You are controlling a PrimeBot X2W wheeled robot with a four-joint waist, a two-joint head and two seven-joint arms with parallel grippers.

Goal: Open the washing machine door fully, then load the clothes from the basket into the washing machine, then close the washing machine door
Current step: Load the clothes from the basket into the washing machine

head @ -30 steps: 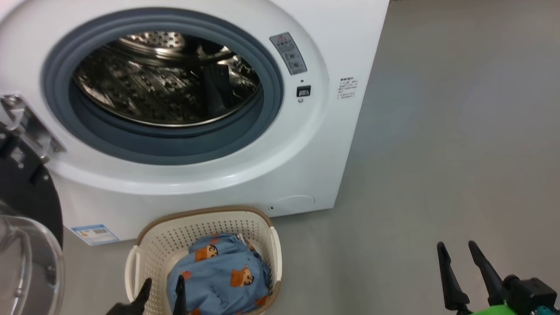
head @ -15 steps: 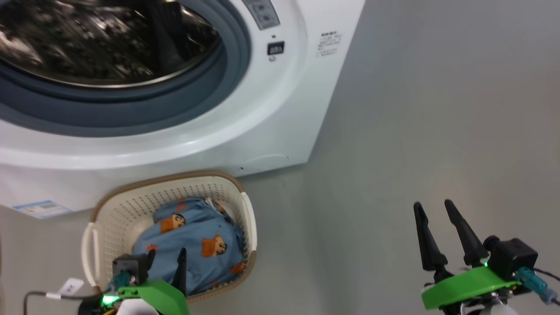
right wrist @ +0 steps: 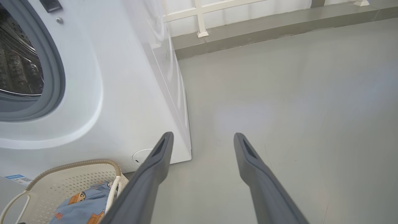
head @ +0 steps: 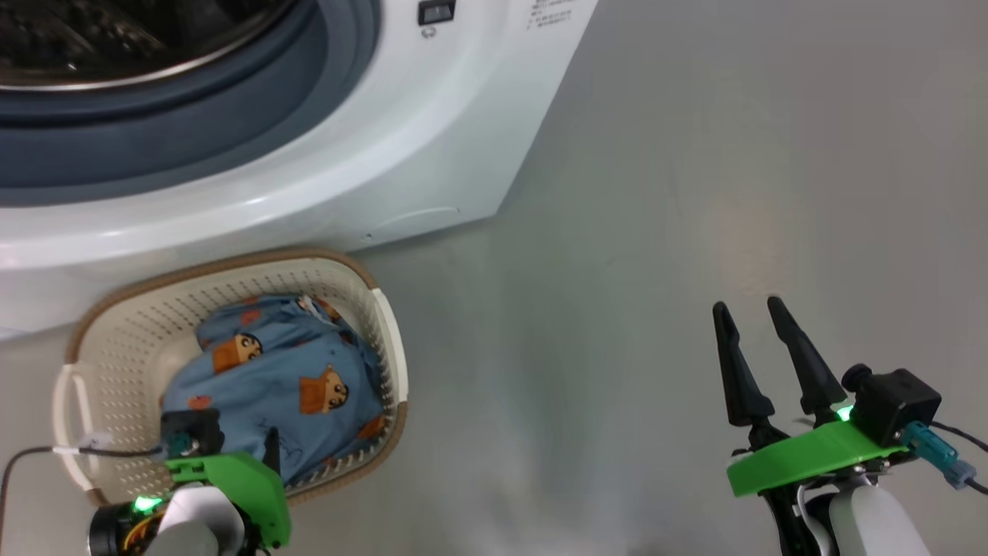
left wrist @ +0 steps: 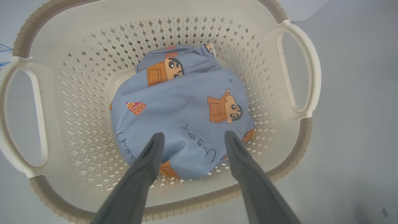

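The washing machine (head: 324, 154) stands at the upper left with its drum opening (head: 116, 46) uncovered; the washing machine door is out of view. On the floor in front sits the cream basket (head: 116, 340) holding the light blue clothes (head: 278, 371). My left gripper (left wrist: 193, 137) hangs open just above the near end of the clothes (left wrist: 186, 102), both fingers over the bundle, holding nothing. Its green wrist mount (head: 231, 479) sits over the basket's near rim. My right gripper (head: 752, 316) is open over bare floor, far right of the basket.
Grey floor (head: 695, 193) stretches to the right of the machine. In the right wrist view the machine's side panel (right wrist: 168, 81) runs back to a low ledge and white railing (right wrist: 202, 18). The basket's handles (left wrist: 298, 65) stick out at both ends.
The head camera has tipped down, so the machine slid up and left in view. My left wrist has come forward over the basket's near rim. Both grippers stay open.
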